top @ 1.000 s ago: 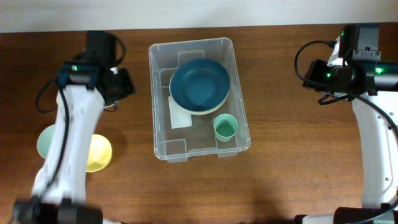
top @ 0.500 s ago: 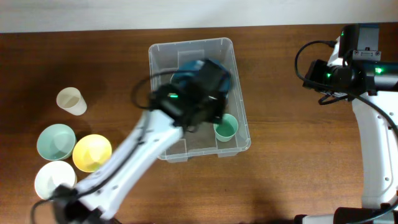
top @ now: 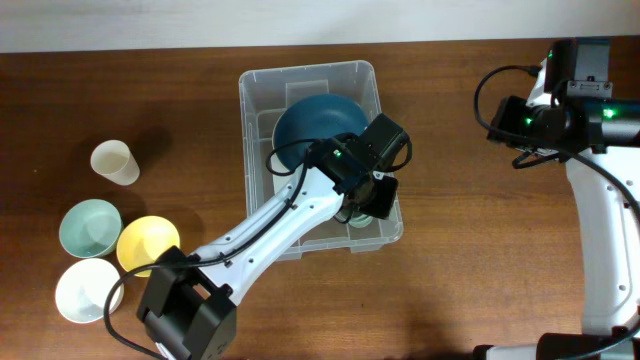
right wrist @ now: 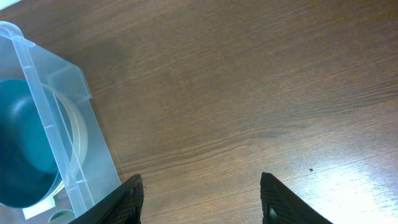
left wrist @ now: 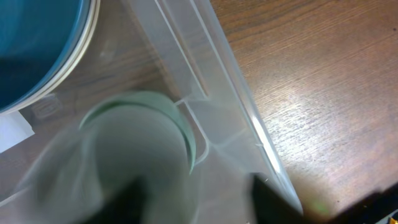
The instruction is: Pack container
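The container [top: 305, 72], a clear plastic bin, stands mid-table with a blue bowl [top: 318, 122] nested on a cream one in its far half. My left gripper [top: 374, 196] hangs over the bin's front right corner. In the left wrist view its dark fingers [left wrist: 268, 198] stand apart. A blurred pale green cup [left wrist: 140, 155] sits low between them, by the container wall [left wrist: 217, 68]; the jaws read as open. My right gripper [right wrist: 205, 208] is open over bare wood, right of the container [right wrist: 68, 143].
On the table's left stand a beige cup [top: 115, 162], a pale green bowl [top: 90, 228], a yellow bowl [top: 148, 245] and a white bowl [top: 88, 290]. The left arm [top: 260, 235] stretches diagonally across the bin's front left. The right arm [top: 555, 115] stays at the right edge.
The left arm swung from the table's left side across to the bin's front right corner, uncovering the cups and bowls on the left. The right arm has not moved.
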Controlling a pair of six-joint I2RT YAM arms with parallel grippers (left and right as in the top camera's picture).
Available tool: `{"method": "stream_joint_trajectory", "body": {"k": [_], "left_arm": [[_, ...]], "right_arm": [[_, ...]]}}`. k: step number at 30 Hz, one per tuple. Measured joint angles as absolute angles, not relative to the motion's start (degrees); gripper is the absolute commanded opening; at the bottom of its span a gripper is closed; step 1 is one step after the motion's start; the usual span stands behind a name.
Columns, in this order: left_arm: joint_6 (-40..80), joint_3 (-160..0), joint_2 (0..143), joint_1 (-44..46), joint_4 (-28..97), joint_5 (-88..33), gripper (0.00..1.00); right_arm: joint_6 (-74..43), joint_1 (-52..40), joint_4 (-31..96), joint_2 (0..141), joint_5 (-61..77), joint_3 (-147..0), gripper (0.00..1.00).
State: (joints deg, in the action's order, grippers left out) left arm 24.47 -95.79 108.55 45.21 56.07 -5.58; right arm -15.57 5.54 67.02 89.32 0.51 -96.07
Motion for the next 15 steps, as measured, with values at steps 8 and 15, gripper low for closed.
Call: {"method": "stream_joint_trajectory", "body": {"k": [8,15], "left_arm": [[24.67,-97.3,108.53,43.51,61.76,-4.62,0.79],[24.67,-99.68,99.07,27.73,67.51,1.85,0.82]], "right_arm": [[-15.18,5.54,67.18,89.32,0.38,-96.07,0.56],[-14.37,5.54,68.6,89.32,0.1,-94.04,0.04]]}}
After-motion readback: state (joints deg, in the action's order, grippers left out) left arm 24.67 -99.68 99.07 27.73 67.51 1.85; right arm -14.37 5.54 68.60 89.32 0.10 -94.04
